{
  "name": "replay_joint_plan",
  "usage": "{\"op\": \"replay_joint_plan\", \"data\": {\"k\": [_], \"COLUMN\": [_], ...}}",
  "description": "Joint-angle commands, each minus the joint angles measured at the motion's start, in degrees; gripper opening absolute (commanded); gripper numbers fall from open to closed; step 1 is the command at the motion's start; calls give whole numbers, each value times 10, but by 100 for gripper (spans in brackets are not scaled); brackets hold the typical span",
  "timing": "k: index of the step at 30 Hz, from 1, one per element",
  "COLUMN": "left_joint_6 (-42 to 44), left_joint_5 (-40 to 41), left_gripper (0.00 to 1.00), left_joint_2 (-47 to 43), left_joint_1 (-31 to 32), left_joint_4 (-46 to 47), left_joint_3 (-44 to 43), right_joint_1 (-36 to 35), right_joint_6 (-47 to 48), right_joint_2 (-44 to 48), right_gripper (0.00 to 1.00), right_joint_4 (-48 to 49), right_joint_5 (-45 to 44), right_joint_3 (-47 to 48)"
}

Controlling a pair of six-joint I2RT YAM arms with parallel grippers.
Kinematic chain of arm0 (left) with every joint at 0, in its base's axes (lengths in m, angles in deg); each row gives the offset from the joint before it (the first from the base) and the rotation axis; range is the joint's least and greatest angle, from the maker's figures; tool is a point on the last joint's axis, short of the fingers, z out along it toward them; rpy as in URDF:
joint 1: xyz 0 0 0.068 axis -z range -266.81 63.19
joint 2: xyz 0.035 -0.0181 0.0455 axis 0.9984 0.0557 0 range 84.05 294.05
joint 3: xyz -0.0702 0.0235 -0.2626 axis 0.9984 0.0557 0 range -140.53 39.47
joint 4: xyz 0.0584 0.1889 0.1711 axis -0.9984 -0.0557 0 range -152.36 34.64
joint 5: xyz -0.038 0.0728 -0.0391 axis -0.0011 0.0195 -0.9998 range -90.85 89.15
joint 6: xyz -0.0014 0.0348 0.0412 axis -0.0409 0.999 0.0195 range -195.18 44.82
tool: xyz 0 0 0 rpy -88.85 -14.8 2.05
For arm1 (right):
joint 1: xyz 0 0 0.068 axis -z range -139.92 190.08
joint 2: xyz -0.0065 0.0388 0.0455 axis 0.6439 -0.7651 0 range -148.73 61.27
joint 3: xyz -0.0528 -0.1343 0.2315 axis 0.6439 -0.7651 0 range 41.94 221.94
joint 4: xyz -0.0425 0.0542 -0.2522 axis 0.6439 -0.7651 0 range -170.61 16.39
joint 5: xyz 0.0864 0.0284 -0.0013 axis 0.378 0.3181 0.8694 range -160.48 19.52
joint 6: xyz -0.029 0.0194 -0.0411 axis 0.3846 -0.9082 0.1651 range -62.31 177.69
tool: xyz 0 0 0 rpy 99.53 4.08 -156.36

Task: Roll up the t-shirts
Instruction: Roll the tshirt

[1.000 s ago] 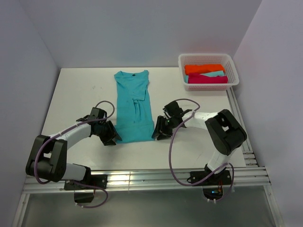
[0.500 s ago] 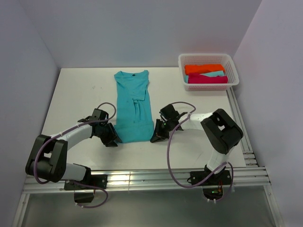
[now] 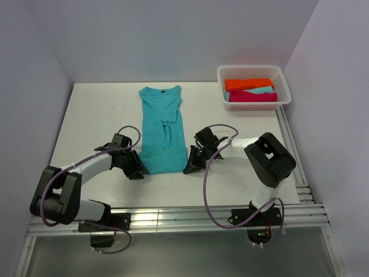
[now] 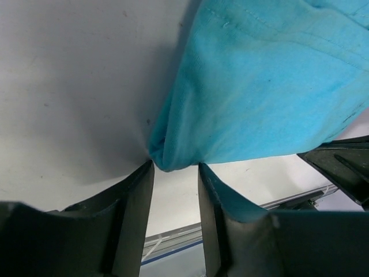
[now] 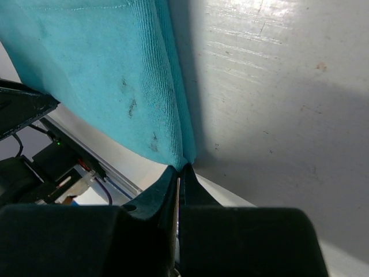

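A turquoise t-shirt (image 3: pixel 161 127) lies folded into a long strip on the white table, collar far, hem near. My left gripper (image 3: pixel 138 168) sits at the hem's near-left corner. In the left wrist view the left gripper (image 4: pixel 176 167) stands open, with the t-shirt (image 4: pixel 259 86) corner bunched right at the tips of its fingers (image 4: pixel 138 213). My right gripper (image 3: pixel 188 165) is at the near-right corner. In the right wrist view the right gripper (image 5: pixel 182 167) is shut, pinching the very corner of the t-shirt (image 5: pixel 98 75).
A white lattice basket (image 3: pixel 253 70) stands at the far right and holds an orange tee (image 3: pixel 249 83), a pale turquoise tee (image 3: pixel 262 90) and a magenta tee (image 3: pixel 252 97). Metal rails (image 3: pixel 173 216) run along the table's near edge. Grey walls close in the left, back and right.
The right gripper's jaws have closed onto the hem's right corner. The left jaws have narrowed a little and edged in against the left corner. The shirt has not moved.
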Motion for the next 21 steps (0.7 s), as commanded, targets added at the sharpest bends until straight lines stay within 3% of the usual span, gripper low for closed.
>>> {"op": "replay_joint_plan", "data": {"k": [1, 5, 6, 11, 13, 21], "left_joint_6": [0, -2, -3, -10, -11, -14], "left_joint_5": [43, 46, 46, 43, 39, 16], "left_gripper": [43, 30, 21, 12, 1, 0], "left_joint_2": [4, 18, 20, 37, 36, 19], "left_joint_1": [2, 2, 2, 2, 2, 6], "left_joint_4": [8, 19, 21, 47, 52, 9], "left_joint_3": [21, 22, 23, 29, 32, 19], "right_joint_1": [5, 9, 9, 11, 12, 15], "right_joint_6": [20, 29, 32, 41, 44, 60], "right_joint_2": [5, 10, 10, 15, 16, 34], "right_gripper": [0, 0, 0, 0, 0, 0], "right_joint_4": [-27, -37, -38, -46, -49, -89], "right_joint_5": [-22, -24, -24, -24, -24, -11], "right_joint_3": [2, 5, 5, 6, 7, 25]}}
